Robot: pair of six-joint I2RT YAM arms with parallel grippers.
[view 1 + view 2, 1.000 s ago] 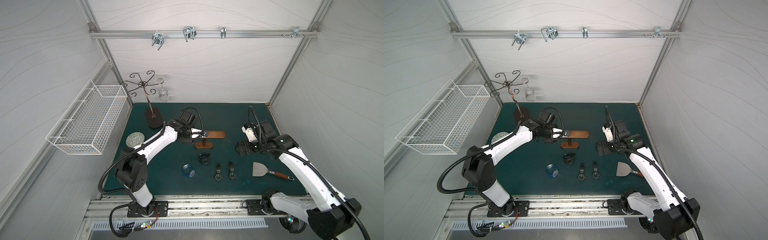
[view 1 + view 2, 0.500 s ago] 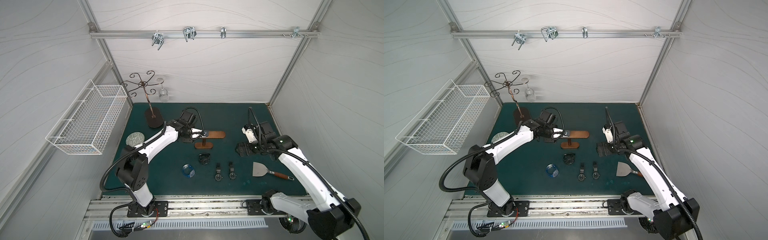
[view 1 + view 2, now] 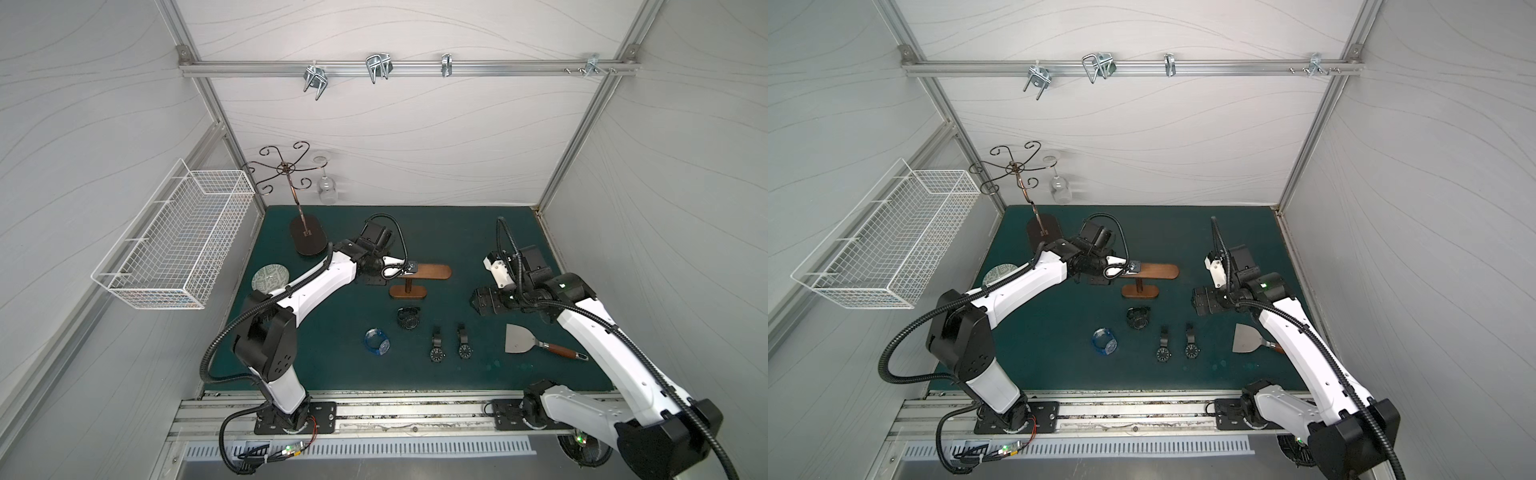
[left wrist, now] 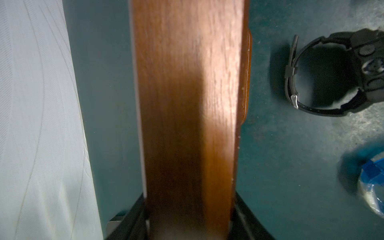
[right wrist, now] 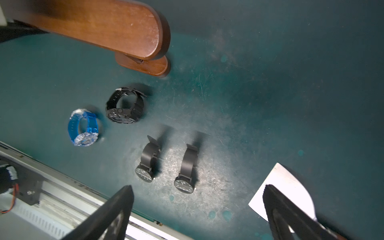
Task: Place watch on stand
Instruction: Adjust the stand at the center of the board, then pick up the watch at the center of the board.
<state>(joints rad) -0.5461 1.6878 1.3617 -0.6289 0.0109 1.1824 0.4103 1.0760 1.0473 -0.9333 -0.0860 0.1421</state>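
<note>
- The stand [image 3: 428, 272], a low brown wooden T with a long round-ended crossbar on a short post and oval base, stands upright near the middle of the green surface [image 3: 457, 232].
- The left end effector [image 3: 409, 268] sits at the crossbar's left end. In the left wrist view its fingers [image 4: 133, 220] flank the wood closely, one at each edge, but I cannot tell whether they pinch it.
- The right end effector [image 3: 483, 302] hovers over the surface to the right of the stand, apart from it. In the right wrist view its fingers [image 5: 112, 212] are spread wide with nothing between them.
- Four watches lie on the surface in front of the stand, apart from both end effectors.
- The chunky black watch [image 3: 409, 318] lies just before the base, and the blue translucent watch [image 3: 377, 341] lies further forward to its left.
- The left slim black watch [image 3: 436, 347] and right slim black watch [image 3: 463, 345] lie side by side.
- A putty knife [image 3: 523, 338] with a wooden handle lies flat to the right of the watches.
- At the back left, a dark metal rack [image 3: 307, 237] with curled arms carries a hanging wine glass [image 3: 326, 189].
- A patterned round plate [image 3: 270, 277] lies near the left edge, and a white wire basket [image 3: 174, 241] hangs on the left wall.
</note>
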